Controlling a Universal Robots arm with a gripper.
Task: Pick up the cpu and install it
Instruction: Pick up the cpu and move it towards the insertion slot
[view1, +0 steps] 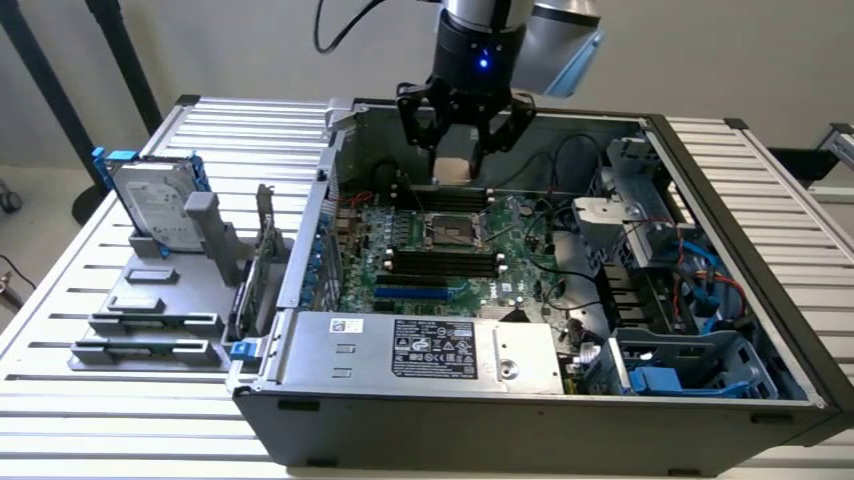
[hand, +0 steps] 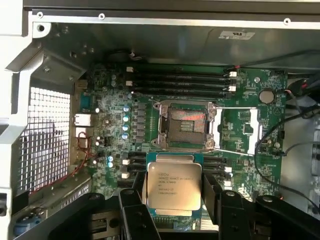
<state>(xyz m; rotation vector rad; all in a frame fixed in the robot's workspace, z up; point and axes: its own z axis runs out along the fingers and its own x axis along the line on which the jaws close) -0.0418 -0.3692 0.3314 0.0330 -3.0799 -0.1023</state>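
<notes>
Arm enters from upper centre of the exterior view and reaches down into the open computer case (view1: 747, 200).
- Claw (view1: 458, 160): clamped on the cpu (hand: 173, 184), a dark finger (hand: 131, 202) on each of two opposite edges. An edge grip likely keeps the underside clear for seating.
- Cpu: held flat in the air, silver lid with printed text toward the wrist camera. It hangs above the motherboard (hand: 245, 120), clear of it. In the exterior view it sits just above the socket (view1: 454, 232) in the frame, not yet over it.
- Socket: frame bare, contact field exposed, nothing seated. It looks ready to receive the chip.
- Hard drive (view1: 151, 205): upright in a grey holder on the slatted worktop (view1: 67, 330), exterior view's left, well apart from the work.

Judgement: chip picked up, install not yet done.
</notes>
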